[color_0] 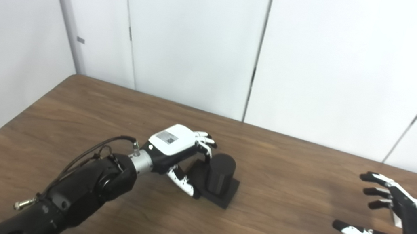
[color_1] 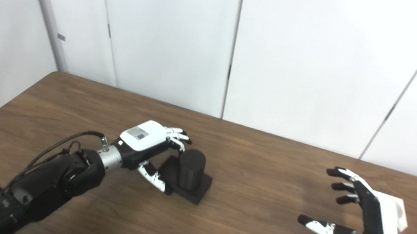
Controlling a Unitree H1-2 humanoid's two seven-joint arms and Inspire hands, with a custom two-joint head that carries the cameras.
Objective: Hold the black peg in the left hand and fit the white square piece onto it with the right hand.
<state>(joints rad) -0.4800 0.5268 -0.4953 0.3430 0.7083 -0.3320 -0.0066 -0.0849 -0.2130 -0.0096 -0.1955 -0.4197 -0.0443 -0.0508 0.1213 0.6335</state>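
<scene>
The black peg (color_0: pixel 221 174), a short cylinder on a square black base (color_0: pixel 226 196), stands on the wooden table (color_0: pixel 278 233) left of centre. My left hand (color_0: pixel 177 149) sits against its left side with fingers apart. Its fingertips (color_0: pixel 207 140) reach the peg's far upper edge and its thumb (color_0: pixel 185 182) lies by the base's near corner, not closed on it. My right hand (color_1: pixel 365 220) hovers open at the far right, palm facing left. A white shape (color_1: pixel 400 215) shows behind it; it is the white square piece, not the hand's shell.
White wall panels (color_0: pixel 202 42) rise right behind the table's far edge. A wide stretch of bare wood separates the peg from my right hand. The left forearm (color_0: pixel 75 192) with its cable lies across the near left of the table.
</scene>
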